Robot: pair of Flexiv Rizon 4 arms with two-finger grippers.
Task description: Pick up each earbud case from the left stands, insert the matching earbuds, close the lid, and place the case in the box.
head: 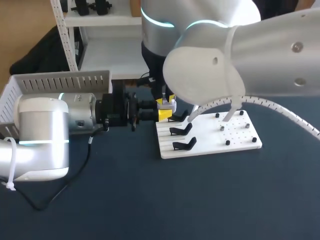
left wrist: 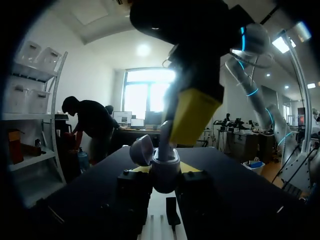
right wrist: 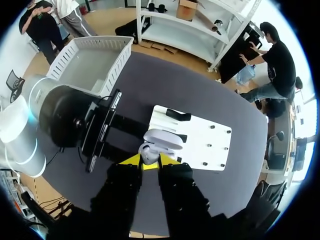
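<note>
The left pincer [left wrist: 164,171] is closed on the earbud case [right wrist: 159,140]. Its two fingers press the lower half from two sides and hold the case in the air. In the head view this is at the 10 o'clock corner of the white board [head: 240,142], near the black stands [head: 184,144]. The lid [left wrist: 142,149] stands open and leans to one side.

The right pincer [right wrist: 150,161] hangs directly over the case, very near it or touching it. It is open only a little, but I cannot tell if it carries an earbud, because the case covers that place. The box [head: 60,80] waits at 10 o'clock on the tabletop [head: 200,200], behind the left arm.

I judge that the step in hand is to put in an earbud or to shut the lid.

- **Slipping case:** if the right pincer pushes down a little off the middle, the case can turn or slide in the side grip.
- **Lost earbud:** an earbud that is not seated can fall on the board.
- **Bent lid:** a push on the open lid from the wrong side can bend its hinge.
- **Collision:** the two pincers are so close that a small error can make them hit each other.
</note>
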